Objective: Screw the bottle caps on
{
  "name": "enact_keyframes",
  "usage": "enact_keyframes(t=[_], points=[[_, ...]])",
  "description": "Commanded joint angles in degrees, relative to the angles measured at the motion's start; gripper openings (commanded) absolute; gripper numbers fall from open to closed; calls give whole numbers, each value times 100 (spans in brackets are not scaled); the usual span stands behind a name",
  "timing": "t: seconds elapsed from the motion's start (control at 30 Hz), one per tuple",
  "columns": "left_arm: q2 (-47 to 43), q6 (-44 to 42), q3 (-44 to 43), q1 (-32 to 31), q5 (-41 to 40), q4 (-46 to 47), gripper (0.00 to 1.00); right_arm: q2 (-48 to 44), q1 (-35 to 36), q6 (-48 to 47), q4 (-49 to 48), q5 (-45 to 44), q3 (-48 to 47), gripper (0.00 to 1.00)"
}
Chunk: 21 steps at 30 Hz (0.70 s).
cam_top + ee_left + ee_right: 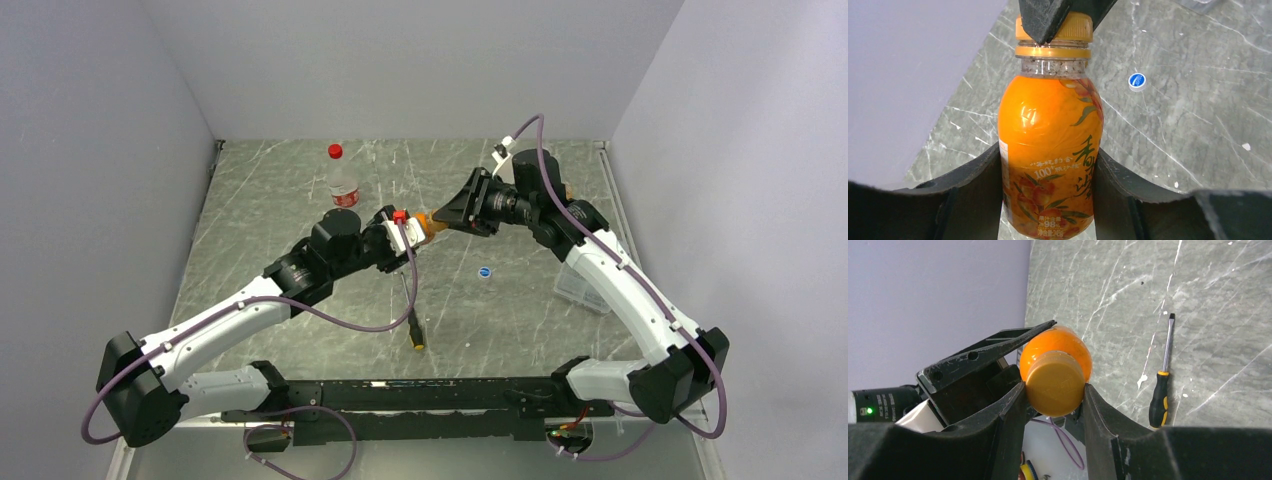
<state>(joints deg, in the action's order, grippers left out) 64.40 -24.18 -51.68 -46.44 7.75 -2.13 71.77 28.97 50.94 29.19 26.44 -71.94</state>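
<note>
From the top external view, the two arms meet over the middle of the table (pixel 500 330). The left hand (pixel 408 232) grips the orange bottle (pixel 428 224), which lies sideways in the air with its neck pointing toward the right hand (pixel 445 218). The right hand closes on that end of the bottle. A clear bottle (pixel 343 188) stands upright near the back of the table, well apart from both hands, with a red cap (pixel 335 152) on it. A blue cap (pixel 485 271) lies alone on the table just in front of the right hand. A screwdriver (pixel 411 312) lies below the left hand, and a clear box (pixel 583 288) sits beside the right arm.

In the left wrist view, the left hand is partly open, and its two fingers (pixel 968 192) press against opposite sides of the bottle's lower body. The orange cap (pixel 1073 27) sits on the neck just above its ring. The dark fingertips of the right hand are pinched over it. How tightly the cap is threaded cannot be told. The blue cap lies flat on the table to the right of the bottle.

In the right wrist view, the right hand is narrowed to the cap's width, with one finger on each side touching its rim. The bottle's rounded shoulder shows behind the cap, with one of the left hand's fingers along it. The screwdriver lies on the table to the right.
</note>
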Motion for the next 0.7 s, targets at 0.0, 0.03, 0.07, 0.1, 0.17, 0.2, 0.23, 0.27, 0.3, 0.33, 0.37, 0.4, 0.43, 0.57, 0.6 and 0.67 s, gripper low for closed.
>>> enact_keyframes(t=[0.0,0.03,0.07,0.1,0.17,0.2,0.23,0.27,0.3,0.33,0.37,0.4,0.43,0.57,0.6,0.67], points=[[-42,-66,-66,-252,65,1291,0,108,346,243,437,308,-500,34],[-73,44,-31,-252,46,1198,0,89,346,144,518,207,-596,41],[-121,210,53,-241,28,1162,0,51,346,32,606,114,-689,50],[-171,298,147,-222,47,1122,0,5,346,-74,664,35,-770,57],[-269,592,289,-135,152,966,0,-130,341,-346,831,-218,-962,73],[-331,771,356,-23,342,881,0,-201,345,-517,948,-357,-1091,80],[-389,967,407,108,590,796,0,-298,346,-718,1049,-509,-1197,85],[-463,1148,465,263,977,746,0,-416,346,-932,1122,-668,-1267,90],[-543,1318,524,425,1357,720,0,-542,342,-1173,1151,-727,-1299,95],[-611,1454,550,591,1755,682,0,-675,343,-1435,1214,-812,-1306,96],[-679,1579,547,751,2122,613,0,-825,345,-1773,1190,-845,-1248,99],[-717,1684,525,890,2572,530,0,-958,346,-2080,1108,-689,-1150,99],[-737,1751,504,1027,3025,467,0,-1042,344,-2399,1120,-518,-1109,100],[-735,2092,395,1300,4522,354,0,-1155,352,-3574,1230,396,-952,96],[-703,2203,355,1331,4820,359,0,-1195,365,-3730,1149,616,-886,94],[-603,2375,264,1356,5361,375,0,-1267,407,-3960,1016,860,-753,92]])
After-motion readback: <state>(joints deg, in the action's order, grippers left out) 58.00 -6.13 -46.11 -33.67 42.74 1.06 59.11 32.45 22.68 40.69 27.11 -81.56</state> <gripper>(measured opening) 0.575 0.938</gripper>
